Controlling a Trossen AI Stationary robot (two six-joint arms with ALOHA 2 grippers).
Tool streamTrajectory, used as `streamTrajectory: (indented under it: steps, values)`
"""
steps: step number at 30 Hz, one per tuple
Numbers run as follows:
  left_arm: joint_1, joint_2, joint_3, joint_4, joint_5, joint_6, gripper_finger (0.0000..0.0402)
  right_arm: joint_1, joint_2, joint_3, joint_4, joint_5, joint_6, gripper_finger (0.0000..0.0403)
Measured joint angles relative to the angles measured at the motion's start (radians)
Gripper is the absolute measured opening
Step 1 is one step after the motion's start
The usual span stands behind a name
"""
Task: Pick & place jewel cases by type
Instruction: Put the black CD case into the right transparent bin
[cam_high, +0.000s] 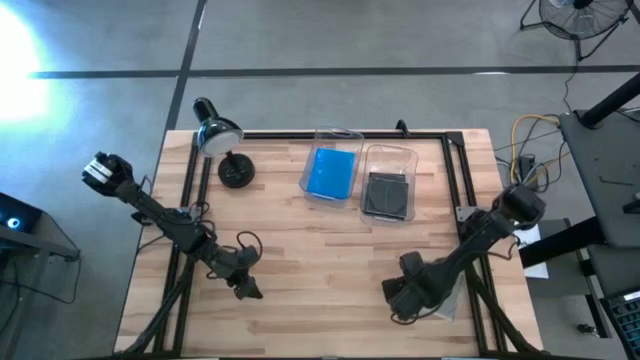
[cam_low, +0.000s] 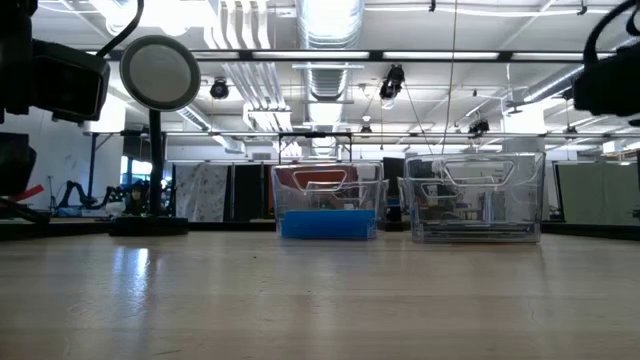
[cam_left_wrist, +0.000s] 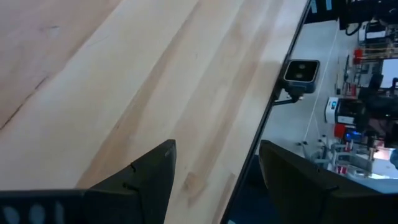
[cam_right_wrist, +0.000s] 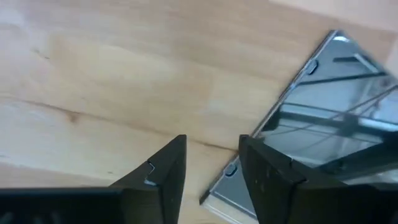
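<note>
Wooden table (cam_high: 330, 250) under shop lights carries 2 clear bins at its far middle; blue jewel cases (cam_high: 331, 172) lie in the left bin (cam_high: 322, 135), dark grey cases (cam_high: 385, 193) in the right bin (cam_high: 412, 155); 1 clear-lidded dark case (cam_right_wrist: 323, 118) lies flat at the near right edge. Right gripper (cam_high: 408, 297) hovers beside it, jaws parted, empty; the next move is probably grasping it. Left gripper (cam_high: 246, 287) waits near left, jaws apart, empty.
</note>
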Motion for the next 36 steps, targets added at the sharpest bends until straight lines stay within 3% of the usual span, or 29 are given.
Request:
streamTrajectory:
  steps: [5, 10, 13, 21, 30, 36]
  values:
    - [0.000, 0.000, 0.000, 0.012, -0.001, 0.000, 0.0213, 0.010, 0.033, 0.054, -0.160, -0.028, 0.050, 0.0134]
    - [0.000, 0.000, 0.000, 0.013, -0.006, 0.010, 0.0213, 0.069, 0.046, 0.032, -0.144, -0.059, 0.248, 0.0130]
    - [0.000, 0.000, 0.000, 0.012, -0.011, 0.020, 0.0213, 0.091, 0.063, 0.017, -0.145, -0.125, 0.260, 0.0121]
    - [0.000, 0.000, 0.000, 0.008, -0.031, 0.025, 0.0213, 0.119, 0.070, -0.024, -0.139, -0.150, 0.231, 0.0101]
    - [0.000, 0.000, 0.000, 0.016, -0.031, 0.022, 0.0213, 0.116, 0.067, -0.055, -0.078, -0.069, 0.203, 0.0088]
    - [0.000, 0.000, 0.000, 0.023, -0.069, 0.023, 0.0213, 0.069, 0.065, -0.043, 0.046, 0.062, 0.201, 0.0078]
